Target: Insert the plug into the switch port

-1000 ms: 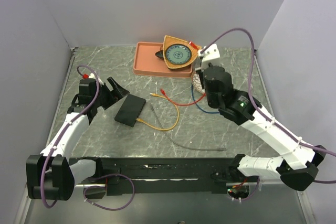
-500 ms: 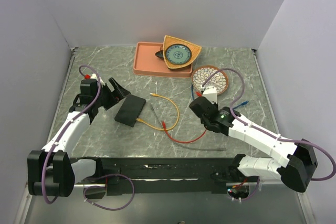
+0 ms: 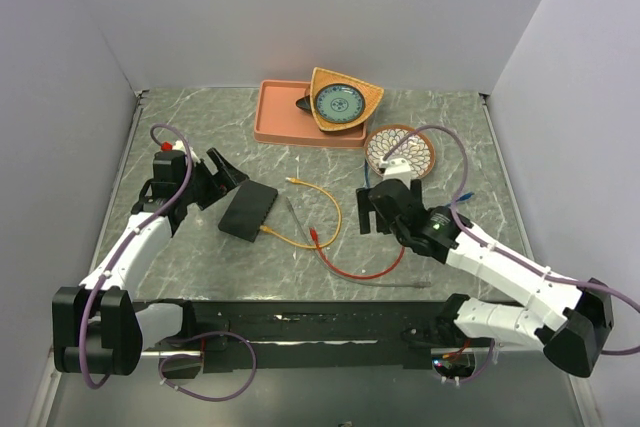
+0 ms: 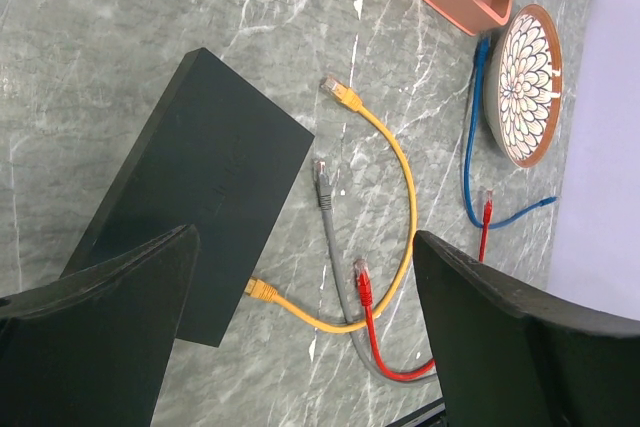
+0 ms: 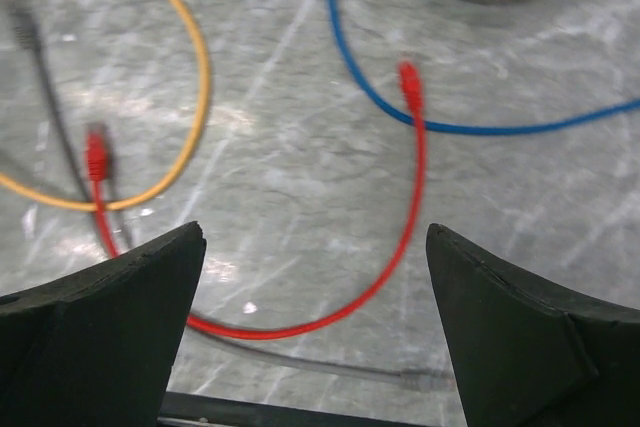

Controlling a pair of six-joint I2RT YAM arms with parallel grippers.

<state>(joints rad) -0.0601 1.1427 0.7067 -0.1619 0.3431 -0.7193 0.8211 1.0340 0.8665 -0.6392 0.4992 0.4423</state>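
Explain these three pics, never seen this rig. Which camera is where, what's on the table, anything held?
These are two small robot arms bolted at the near table edge: the left arm and the right arm. The wide picture comes from a fixed camera above and behind them. The other two come from a camera on each wrist, looking out between that arm's own dark jaws.

On the table lie a black switch and a yellow cable with one end at the switch's edge, apparently plugged in. A red cable, a grey cable and a blue cable lie loose. At the back are a pink tray, a wooden dish and a patterned plate.

Both sets of jaws stand open and hold nothing.
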